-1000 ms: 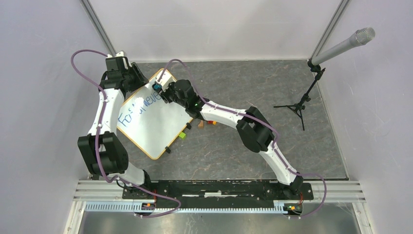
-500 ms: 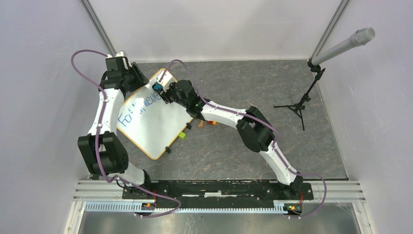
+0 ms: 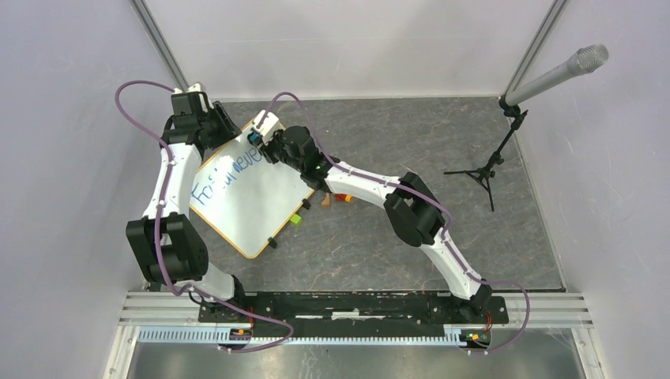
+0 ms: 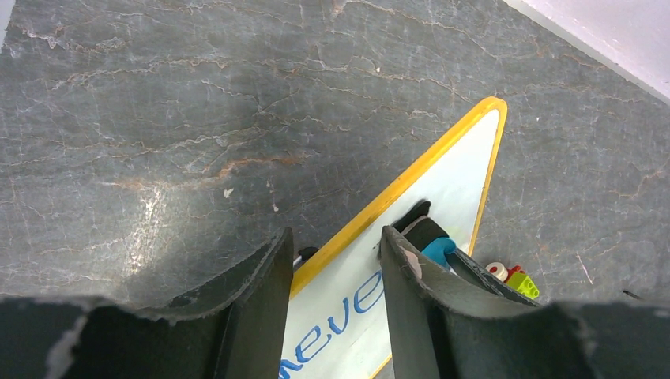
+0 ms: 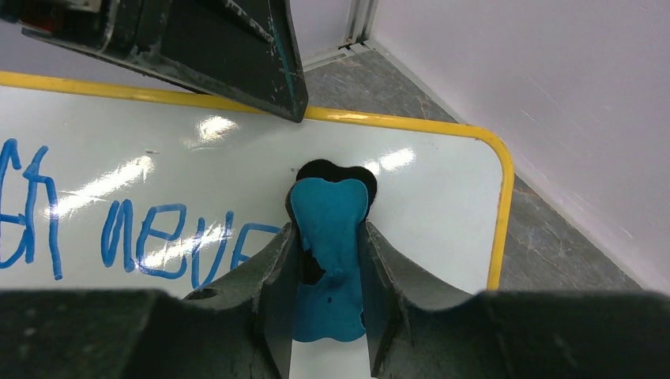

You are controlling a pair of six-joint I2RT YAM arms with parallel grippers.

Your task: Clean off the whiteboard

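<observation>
— Where the whiteboard [image 3: 253, 197] is looked for, what is seen?

— It is found on the left, far part of the grey worktop [image 4: 197, 118], turned cornerwise, with its yellow rim showing all round. Blue handwriting [image 5: 158, 237] is spread across its left and middle part; the far corner is bare white.

— How is the right claw [image 5: 328, 233] set?

— It is pinched on a teal eraser [image 5: 328, 201], which is gripped from both sides. The eraser's black underside is laid against the board, just beyond the last blue letters and near the rounded far corner.

— And the left claw [image 4: 336, 233]?

— Its fingers are held apart and set astride the board's far-left rim, one over the worktop and one over the white face. Nothing is seen clamped between them. From the right wrist, one of its dark fingers is seen reaching over the rim close to the eraser.

— What else is noted?

— A few small coloured blocks [image 3: 296, 219] are scattered on the worktop just beside the board's right edge, and a microphone stand [image 3: 490, 170] is placed well apart at the far right.
</observation>
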